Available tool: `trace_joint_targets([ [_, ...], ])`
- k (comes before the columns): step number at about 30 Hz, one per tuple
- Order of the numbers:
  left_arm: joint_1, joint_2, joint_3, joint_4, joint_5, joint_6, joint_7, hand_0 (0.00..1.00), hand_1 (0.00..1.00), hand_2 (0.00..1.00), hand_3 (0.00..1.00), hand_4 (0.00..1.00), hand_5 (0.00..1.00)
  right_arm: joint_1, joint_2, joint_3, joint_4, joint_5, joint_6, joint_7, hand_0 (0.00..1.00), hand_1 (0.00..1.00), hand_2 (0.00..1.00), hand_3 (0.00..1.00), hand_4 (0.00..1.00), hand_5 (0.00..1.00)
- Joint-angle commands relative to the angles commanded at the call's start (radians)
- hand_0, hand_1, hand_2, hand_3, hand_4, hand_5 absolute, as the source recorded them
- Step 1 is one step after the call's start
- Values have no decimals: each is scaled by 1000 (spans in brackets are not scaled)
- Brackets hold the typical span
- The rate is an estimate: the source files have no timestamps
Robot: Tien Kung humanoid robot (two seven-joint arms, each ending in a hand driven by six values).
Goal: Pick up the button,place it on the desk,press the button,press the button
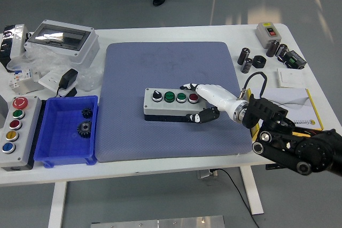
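Here, from the lower right of the frame, the right hand [200,102] clasps the right end of the button box [172,105], glossy white fingers [188,87] above, black thumb below. The rectangular grey box lies mid-frame on a dimpled blue-grey mat [171,73] covering the white counter [224,33].

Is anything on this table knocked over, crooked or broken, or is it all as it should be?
Nothing stands out. The grey four-button control box sits flat on the blue-grey mat, roughly square to it, with the robot's white right hand grasping its right end. The two dark gears lie inside the blue plastic bin.
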State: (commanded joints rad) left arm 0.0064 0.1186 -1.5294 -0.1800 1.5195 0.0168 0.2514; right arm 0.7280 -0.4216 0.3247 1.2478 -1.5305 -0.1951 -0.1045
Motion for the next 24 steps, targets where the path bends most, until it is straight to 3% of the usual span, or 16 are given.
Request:
trace_joint_targets([
  [1,0,0,0,0,0,-1,0,618,576,563,597,528,253,0,-1,0,1,1,0,1,885,868,871,956,562,42],
  [2,1,0,1,0,-1,-1,0,617,574,562,598,525,250,1,-2,0,1,1,1,1,947,918,911,998,606,68],
  [24,1,-1,6,0,-3,-12,4,617,570,558,597,523,242,4,-27,32,19,28,36,12,954,922,920,998,646,84],
])
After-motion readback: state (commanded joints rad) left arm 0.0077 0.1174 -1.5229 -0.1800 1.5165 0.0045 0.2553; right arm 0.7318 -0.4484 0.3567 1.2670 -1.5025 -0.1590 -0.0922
